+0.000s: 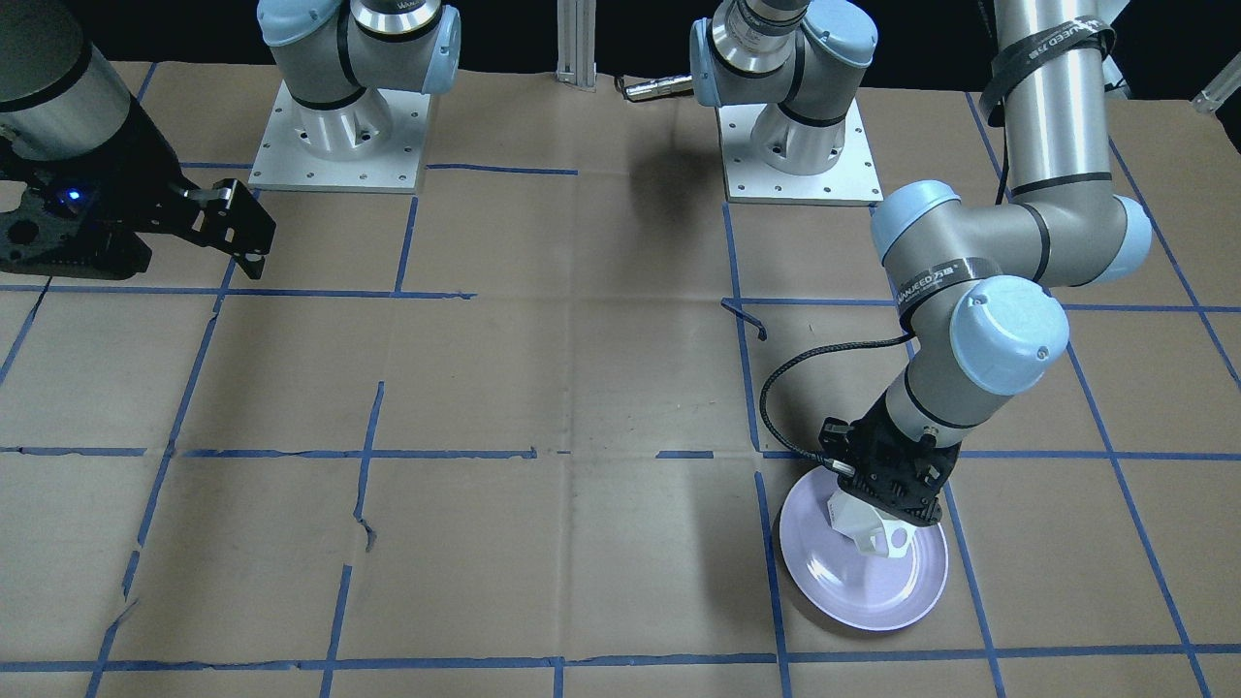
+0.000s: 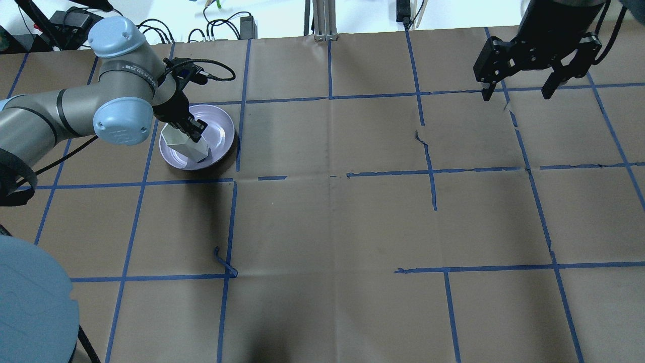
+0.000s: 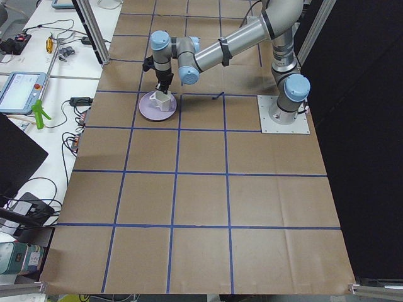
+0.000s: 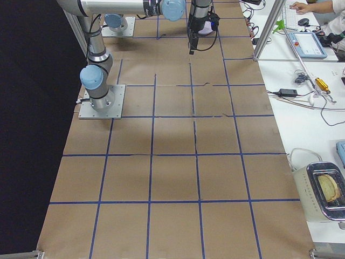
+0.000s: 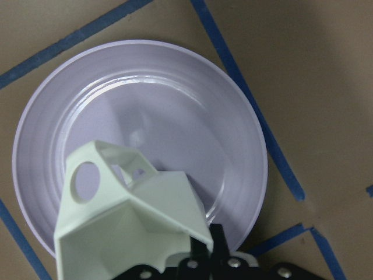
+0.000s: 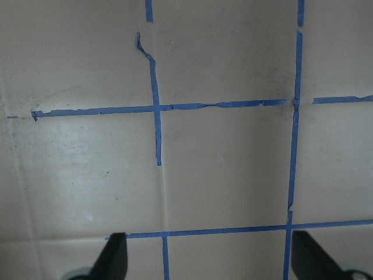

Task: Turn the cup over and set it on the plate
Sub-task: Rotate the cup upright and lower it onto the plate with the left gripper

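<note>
The white faceted cup point(image 1: 866, 526) hangs tilted over the pale lavender plate point(image 1: 853, 582), mouth toward the gripper and base toward the plate. I cannot tell whether it touches the plate. My left gripper point(image 1: 887, 504) is shut on the cup's rim wall. In the overhead view the cup point(image 2: 185, 145) is over the plate point(image 2: 220, 132), under the left gripper point(image 2: 195, 132). The left wrist view shows the cup point(image 5: 134, 227) with its handle at upper left, above the plate point(image 5: 180, 111). My right gripper point(image 2: 515, 95) is open and empty, far away, and is also seen in the right wrist view point(image 6: 211, 259).
The table is brown paper with a grid of blue tape lines point(image 2: 330, 176). The two arm bases point(image 1: 334, 136) stand at the robot's side. Cables and equipment lie beyond the table's far edge point(image 2: 221, 27).
</note>
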Motion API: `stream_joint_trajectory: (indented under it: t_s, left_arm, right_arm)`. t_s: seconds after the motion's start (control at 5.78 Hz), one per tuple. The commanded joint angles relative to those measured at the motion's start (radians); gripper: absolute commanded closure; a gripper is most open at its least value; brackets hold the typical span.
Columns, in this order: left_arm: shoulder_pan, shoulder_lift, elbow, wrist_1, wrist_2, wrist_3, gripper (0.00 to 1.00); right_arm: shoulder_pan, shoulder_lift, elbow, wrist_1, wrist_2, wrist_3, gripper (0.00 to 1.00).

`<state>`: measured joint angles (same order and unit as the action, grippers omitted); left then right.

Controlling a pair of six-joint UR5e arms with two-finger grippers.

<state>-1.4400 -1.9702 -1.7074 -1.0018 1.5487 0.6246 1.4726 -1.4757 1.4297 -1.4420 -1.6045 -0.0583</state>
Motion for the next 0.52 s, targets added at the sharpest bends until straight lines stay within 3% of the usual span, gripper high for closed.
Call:
stream_joint_trajectory:
  t_s: [0.0,0.35]
  left_arm:
    - [0.001,-0.009,0.0,0.003,-0.001,0.003,0.02]
    - [-0.002,0.005,0.023,-0.006,-0.001,-0.005,0.01]
  right_arm:
    - [0.0,0.0,0.0,0.0,0.0,0.0,0.0]
    - [0.0,0.0,0.0,0.0,0.0,0.0,0.0]
